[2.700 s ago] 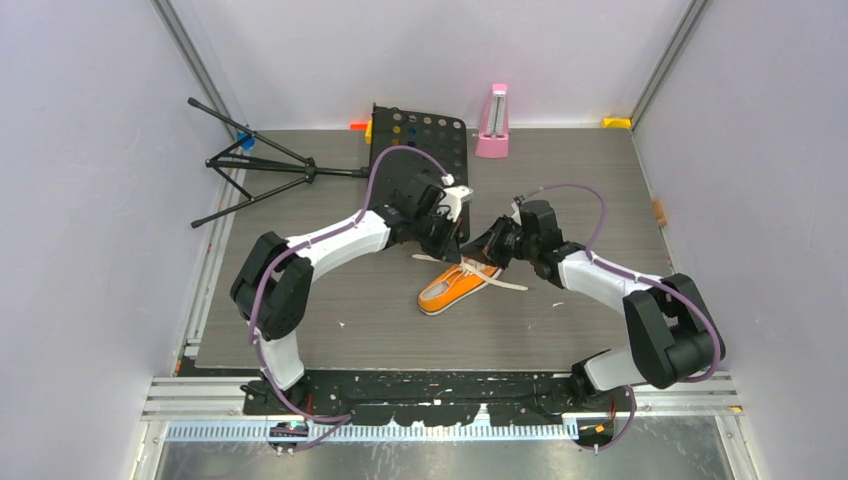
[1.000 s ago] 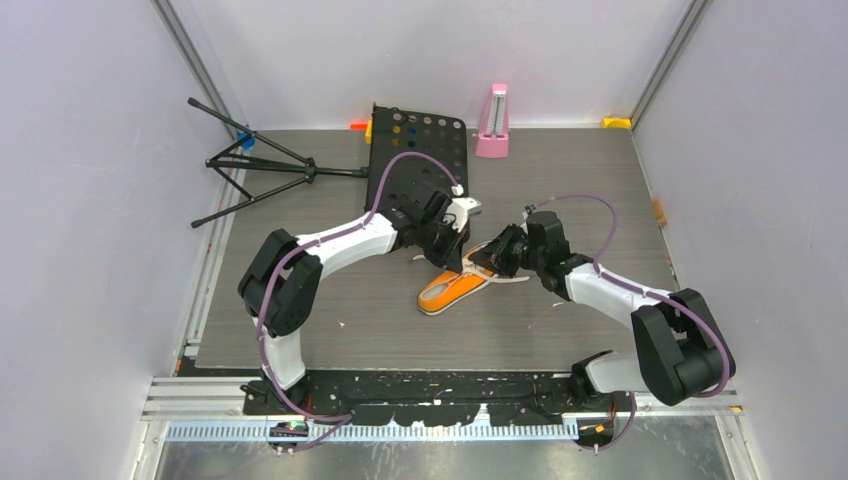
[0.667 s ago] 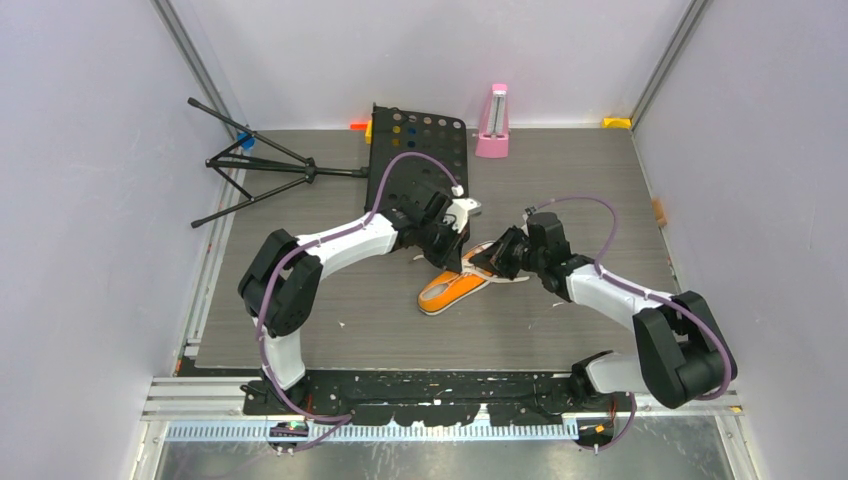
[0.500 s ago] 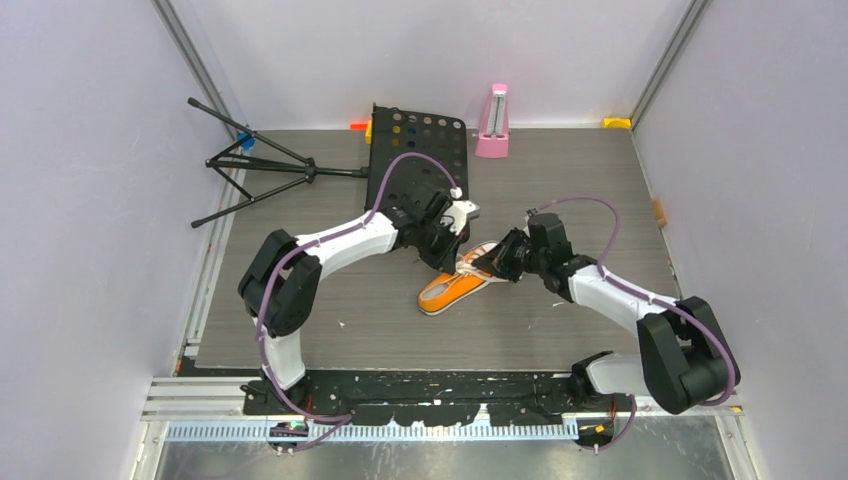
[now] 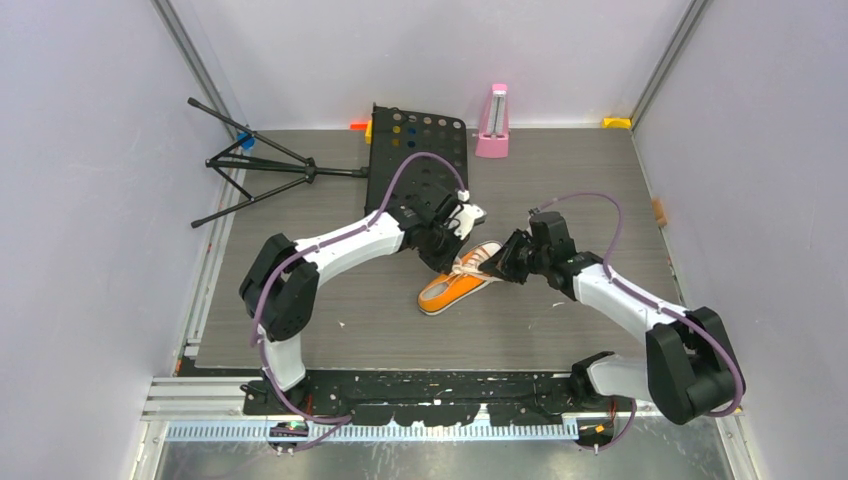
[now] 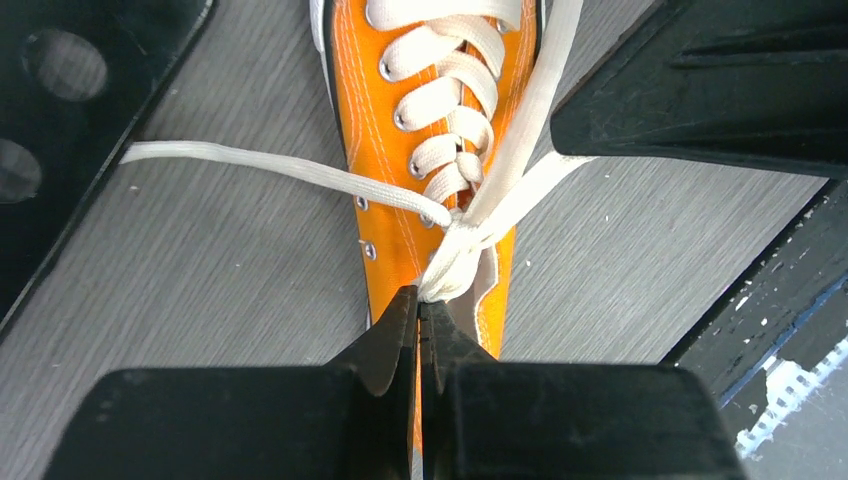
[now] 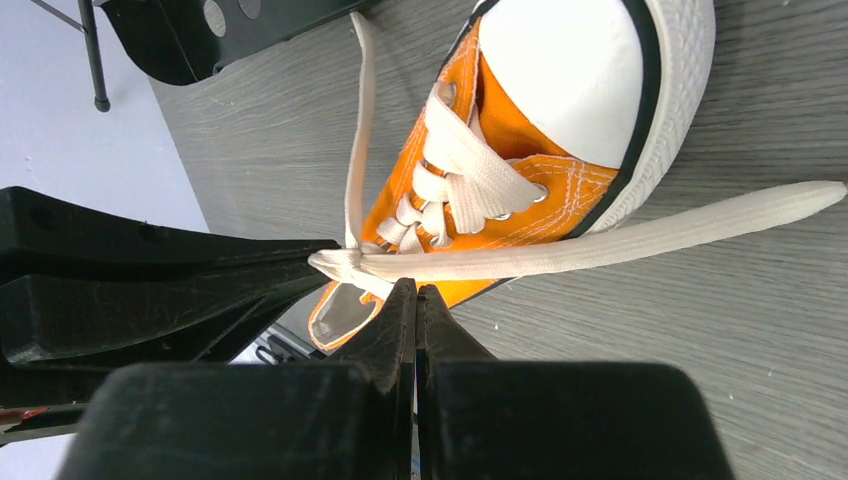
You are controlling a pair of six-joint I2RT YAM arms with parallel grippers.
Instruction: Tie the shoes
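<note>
The orange shoe (image 5: 445, 291) lies on the grey table, white toe cap toward the back right. In the left wrist view its white laces (image 6: 440, 105) run up to a knot-like bunch, and my left gripper (image 6: 419, 298) is shut on that bunch over the shoe (image 6: 385, 200). My right gripper (image 7: 415, 290) is shut too, with a lace strand (image 7: 600, 240) pulled taut across its tips above the shoe (image 7: 500, 140). From above, the left gripper (image 5: 455, 260) and right gripper (image 5: 492, 266) meet over the shoe's laced part.
A black perforated plate (image 5: 420, 150) lies behind the left arm, a pink metronome (image 5: 492, 122) at the back. A black folding stand (image 5: 265, 170) sprawls at the back left. Walls close in on both sides.
The right gripper has shut on the lace and drawn back a little to the right. The left wrist has shifted slightly toward the front, and the laces now run taut between the two grippers.
</note>
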